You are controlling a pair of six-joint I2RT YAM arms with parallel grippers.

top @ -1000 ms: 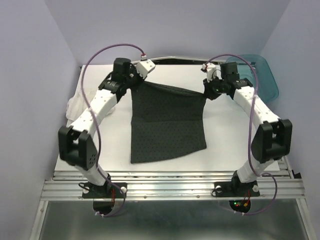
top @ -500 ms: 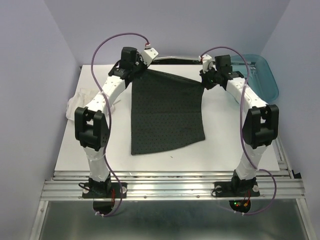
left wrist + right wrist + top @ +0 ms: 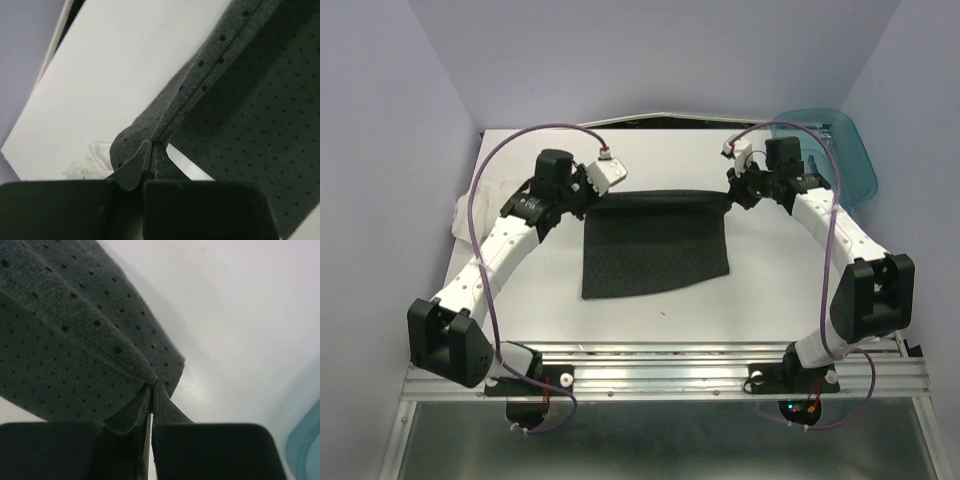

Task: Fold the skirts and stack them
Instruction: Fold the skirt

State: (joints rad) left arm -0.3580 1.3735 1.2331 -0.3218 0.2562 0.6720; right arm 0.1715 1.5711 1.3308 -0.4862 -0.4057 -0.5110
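Arms moved since earlier frame. Black dotted skirt (image 3: pixel 655 250) lies mid table (image 3: pixel 770 290), far hem corners pinched tight by left gripper (image 3: pixel 592 197) and right gripper (image 3: pixel 728 196). White skirt (image 3: pixel 470 205) bunched at left edge.

Bright, even light; soft shadow beneath black skirt (image 3: pixel 655 250); blurred wrist foregrounds.

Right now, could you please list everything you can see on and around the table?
dark dotted skirt: one, charcoal, mid-table, far edge lifted
white skirt: one, white, left edge of table, partly hidden
bin: one, teal, far right
table: one, white
rail: one, silver, near edge
cables: two, purple, one looping over each arm
left arm: one, white and black, jaws shut on the dark skirt's far left corner
right arm: one, white and black, jaws shut on its far right corner
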